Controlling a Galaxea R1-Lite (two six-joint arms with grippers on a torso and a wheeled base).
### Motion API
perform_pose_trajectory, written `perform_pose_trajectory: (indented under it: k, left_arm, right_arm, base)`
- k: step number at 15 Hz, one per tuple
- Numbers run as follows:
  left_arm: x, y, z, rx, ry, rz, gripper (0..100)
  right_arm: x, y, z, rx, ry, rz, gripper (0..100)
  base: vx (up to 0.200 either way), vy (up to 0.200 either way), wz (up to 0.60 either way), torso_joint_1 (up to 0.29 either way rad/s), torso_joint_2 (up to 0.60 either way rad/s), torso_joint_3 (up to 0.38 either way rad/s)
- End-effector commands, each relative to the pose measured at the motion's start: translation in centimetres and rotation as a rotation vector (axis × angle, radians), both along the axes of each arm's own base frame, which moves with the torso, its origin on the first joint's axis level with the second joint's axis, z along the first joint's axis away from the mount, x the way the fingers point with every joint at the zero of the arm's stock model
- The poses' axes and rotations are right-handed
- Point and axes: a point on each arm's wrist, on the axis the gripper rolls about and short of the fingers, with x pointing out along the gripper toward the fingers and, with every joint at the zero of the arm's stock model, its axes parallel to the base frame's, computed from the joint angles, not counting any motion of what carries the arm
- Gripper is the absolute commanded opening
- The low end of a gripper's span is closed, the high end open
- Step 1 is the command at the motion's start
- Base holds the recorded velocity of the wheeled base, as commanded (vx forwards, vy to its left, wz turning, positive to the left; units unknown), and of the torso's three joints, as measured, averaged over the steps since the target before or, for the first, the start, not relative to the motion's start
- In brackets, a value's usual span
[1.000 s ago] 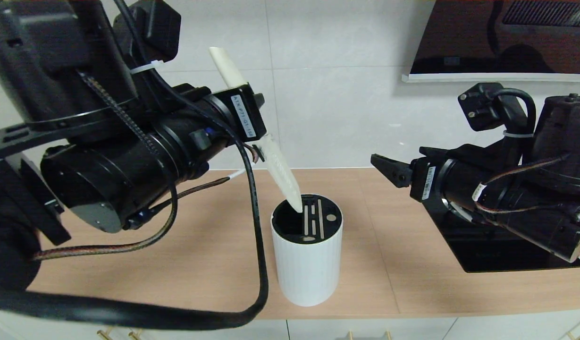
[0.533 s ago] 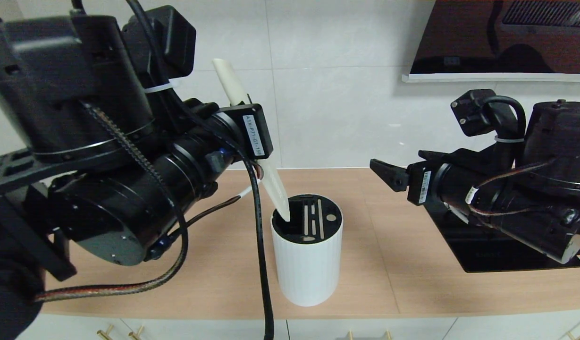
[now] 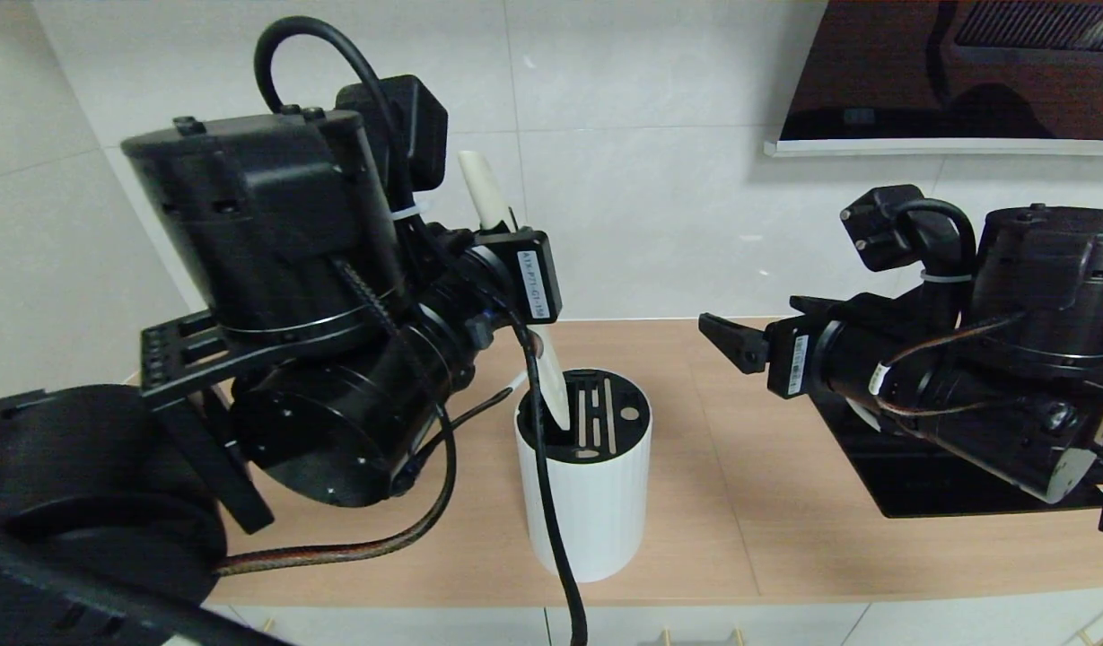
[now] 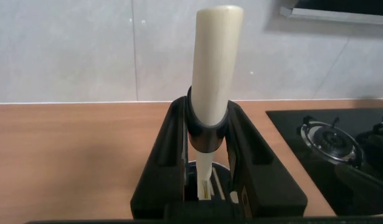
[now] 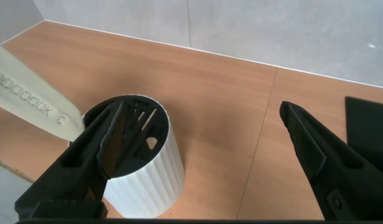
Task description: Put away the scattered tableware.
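Your left gripper point(image 4: 207, 146) has its jaws clamped tight on the cream knife point(image 3: 482, 188) just below the handle. The knife stands steeply, blade tip just above the large opening of the white holder point(image 3: 587, 502) on the wooden counter point(image 3: 784, 502). Your right gripper point(image 5: 201, 107) has its jaws spread wide and empty, hovering right of the holder, near the black cooktop point(image 3: 919, 484).

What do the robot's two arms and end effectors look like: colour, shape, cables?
Both the left arm and the right arm are black, with thick round joints. Each has a white printed label and a white zip tie. A thick black cable hangs from the left one. The right end effector has black pointed fingers.
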Motion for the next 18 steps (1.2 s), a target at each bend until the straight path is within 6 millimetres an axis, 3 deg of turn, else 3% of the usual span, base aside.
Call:
perform_pose_trajectory:
  k: [1,7,18]
  left_arm:
    - [0.7,-0.7,-1.2,0.027,0.024,0.002,0]
    - [0.7,-0.7,-1.3,0.029,0.026,0.002,0]
    - [2.6,-2.8,-5.9,0.096,0.096,0.009,0]
  right_arm:
    - [0.1,0.1,-0.2,-0.004,0.005,0.0,100]
    - [0.1,0.1,-0.1,-0.004,0.003,0.0,100]
    - [0.1,0.1,0.0,-0.003,0.001,-0.001,100]
  base:
    - [0.0,0.0,0.0,0.0,0.0,0.0]
    - [0.0,0.0,0.0,0.0,0.0,0.0]
    - [0.0,0.0,0.0,0.0,0.0,0.0]
